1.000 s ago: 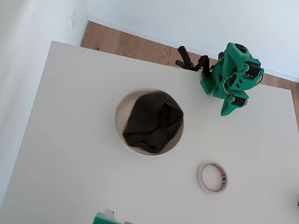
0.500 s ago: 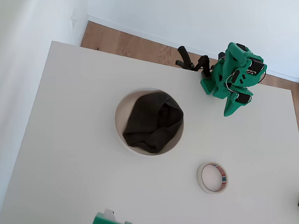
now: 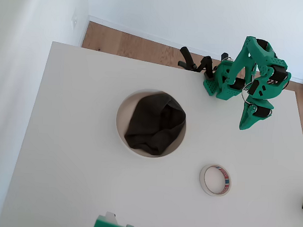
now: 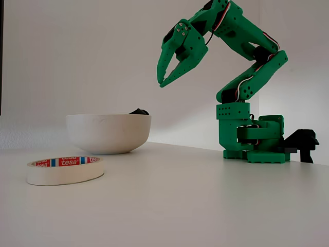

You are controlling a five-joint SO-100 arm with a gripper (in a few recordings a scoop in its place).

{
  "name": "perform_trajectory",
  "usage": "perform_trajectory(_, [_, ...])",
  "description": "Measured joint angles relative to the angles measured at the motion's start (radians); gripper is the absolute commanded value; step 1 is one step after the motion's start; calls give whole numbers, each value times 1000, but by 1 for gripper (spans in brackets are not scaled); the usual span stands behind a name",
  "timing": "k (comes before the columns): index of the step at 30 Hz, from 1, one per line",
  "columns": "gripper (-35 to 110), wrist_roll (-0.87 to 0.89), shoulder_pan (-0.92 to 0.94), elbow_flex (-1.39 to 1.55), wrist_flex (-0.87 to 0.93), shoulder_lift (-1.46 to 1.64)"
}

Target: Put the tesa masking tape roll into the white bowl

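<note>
The tesa masking tape roll (image 3: pixel 203 180) lies flat on the white table, toward the front right in the overhead view and at the lower left in the fixed view (image 4: pixel 65 170). The white bowl (image 3: pixel 120 117) stands near the table's middle, with a dark grey cloth (image 3: pixel 155 122) lying in it. In the fixed view the bowl (image 4: pixel 108 133) is behind the tape. My green gripper (image 3: pixel 245 125) hangs high in the air, well apart from both. Its fingertips point down and meet in the fixed view (image 4: pixel 160 84), shut with nothing held.
The arm's base (image 3: pixel 218 86) is clamped at the far table edge by black clamps (image 3: pixel 191 62). A green and white object (image 3: pixel 111 225) pokes in at the near edge. Wooden floor lies beyond the far edge.
The arm has unfolded and swung to the right in the overhead view. The gripper has moved right and a little toward the tape's side. Tape and bowl have not moved.
</note>
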Motion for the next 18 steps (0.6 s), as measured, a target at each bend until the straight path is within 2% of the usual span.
perform_trajectory(12, [-8,-8,143,-420,-77,-752])
perform_trajectory(18, [-8,3,112,-603,-41,-971])
